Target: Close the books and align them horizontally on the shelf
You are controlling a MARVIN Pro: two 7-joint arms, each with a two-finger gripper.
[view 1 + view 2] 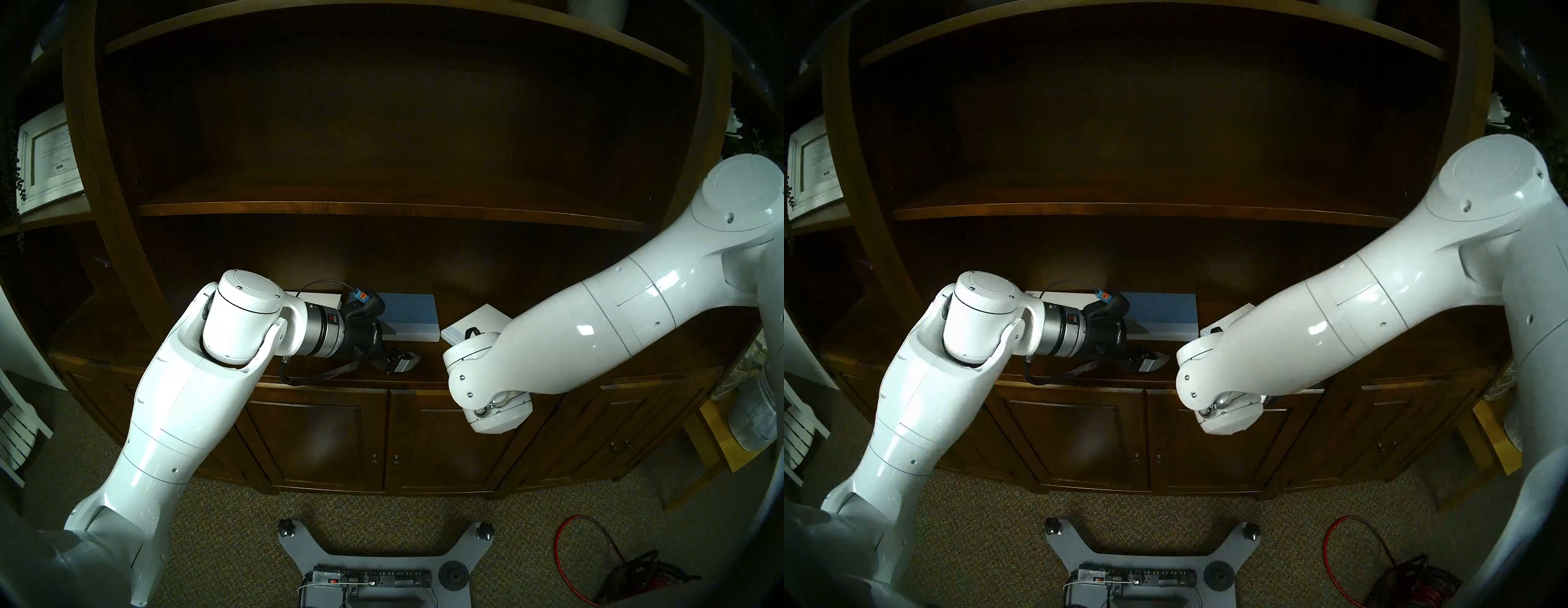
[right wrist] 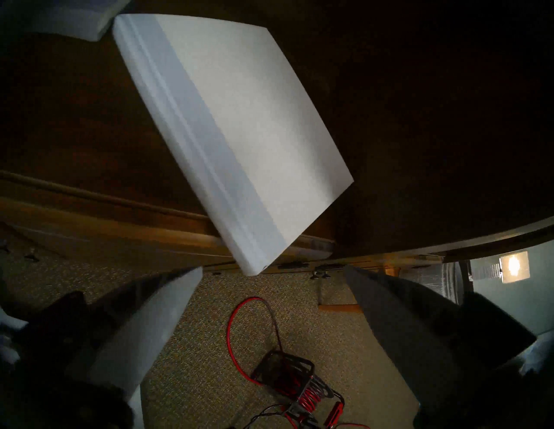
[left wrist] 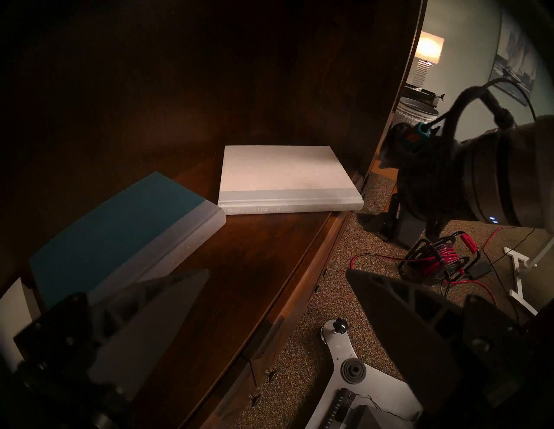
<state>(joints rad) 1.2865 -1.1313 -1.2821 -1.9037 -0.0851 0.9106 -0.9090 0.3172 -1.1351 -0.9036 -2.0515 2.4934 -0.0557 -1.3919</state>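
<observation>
The white book's [image 3: 284, 176] spine reads "Body", then "LIFE"; the small word between them and the blurred word after are illegible. Nothing else is readable.

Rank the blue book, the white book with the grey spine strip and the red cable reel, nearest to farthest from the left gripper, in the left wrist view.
1. Blue book, beside the left gripper.
2. White book, farther along the shelf.
3. Red cable reel, on the floor; close with 2.

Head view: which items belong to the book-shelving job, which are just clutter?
Job:
- blue book
- white book with grey-blue spine strip, lying askew
- white book behind the left arm
- shelf

Clutter:
- framed picture
- red cable reel
- power strip
</observation>
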